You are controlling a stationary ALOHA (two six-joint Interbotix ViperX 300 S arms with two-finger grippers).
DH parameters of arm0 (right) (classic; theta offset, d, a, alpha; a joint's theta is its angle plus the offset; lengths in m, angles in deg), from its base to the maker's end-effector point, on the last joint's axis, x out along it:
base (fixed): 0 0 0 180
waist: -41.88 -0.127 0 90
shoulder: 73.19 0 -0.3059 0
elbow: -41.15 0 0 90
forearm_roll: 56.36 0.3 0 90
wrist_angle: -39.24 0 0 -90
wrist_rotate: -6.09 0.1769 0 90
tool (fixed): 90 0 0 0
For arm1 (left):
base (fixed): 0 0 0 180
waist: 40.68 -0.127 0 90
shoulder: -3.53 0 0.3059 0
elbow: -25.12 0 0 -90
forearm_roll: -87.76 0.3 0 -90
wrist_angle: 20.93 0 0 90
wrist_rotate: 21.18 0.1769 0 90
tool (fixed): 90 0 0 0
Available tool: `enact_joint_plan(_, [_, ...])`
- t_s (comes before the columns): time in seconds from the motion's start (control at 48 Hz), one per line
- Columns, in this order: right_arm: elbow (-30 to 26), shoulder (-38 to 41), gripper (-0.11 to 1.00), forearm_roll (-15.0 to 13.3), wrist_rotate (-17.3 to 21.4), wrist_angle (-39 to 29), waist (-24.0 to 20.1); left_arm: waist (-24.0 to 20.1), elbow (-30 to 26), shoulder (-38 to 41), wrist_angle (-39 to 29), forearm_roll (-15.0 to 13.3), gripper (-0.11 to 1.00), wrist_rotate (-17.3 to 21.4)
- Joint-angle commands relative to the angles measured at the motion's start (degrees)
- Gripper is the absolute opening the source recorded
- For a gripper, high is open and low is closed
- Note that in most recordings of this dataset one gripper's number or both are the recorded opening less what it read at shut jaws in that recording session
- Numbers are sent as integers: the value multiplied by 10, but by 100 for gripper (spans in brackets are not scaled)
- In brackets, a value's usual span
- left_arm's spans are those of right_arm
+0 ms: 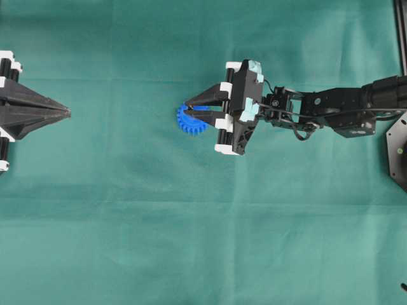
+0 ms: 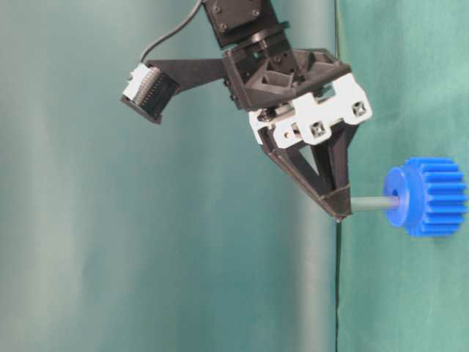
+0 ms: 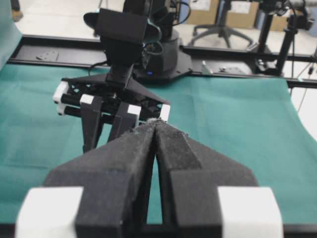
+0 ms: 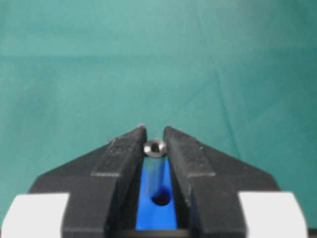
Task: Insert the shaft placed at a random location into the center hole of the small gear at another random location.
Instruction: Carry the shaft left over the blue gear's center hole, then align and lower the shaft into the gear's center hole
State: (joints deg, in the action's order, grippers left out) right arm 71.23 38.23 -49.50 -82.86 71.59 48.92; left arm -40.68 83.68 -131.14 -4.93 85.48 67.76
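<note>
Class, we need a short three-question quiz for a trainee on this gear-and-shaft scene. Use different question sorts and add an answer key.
1. True or false: the right gripper is shut on the shaft.
2. In the table-level view, where does the shaft's far end meet the small gear? A: at the middle of its hub. B: at its teeth. C: nowhere, they are far apart.
3. Fill the gap: the left gripper is ____ (open or shut), with nothing between its fingers.

Key: 1 true; 2 A; 3 shut.
</note>
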Motion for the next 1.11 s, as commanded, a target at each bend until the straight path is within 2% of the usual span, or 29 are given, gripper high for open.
enact_joint_plan(0.0, [-8, -5, 29, 3, 1, 6, -1, 1, -5, 2, 3, -2, -1, 1])
enact_joint_plan(0.438, [-6, -8, 29, 3, 1, 7, -1, 1, -5, 2, 3, -2, -1, 0])
enact_joint_plan(0.813, [8, -68, 29, 0, -21, 7, 0, 1, -5, 3, 3, -2, -1, 0])
enact_joint_plan(1.084, [11, -68, 29, 0, -23, 5, 1, 1, -4, 3, 3, -2, -1, 1])
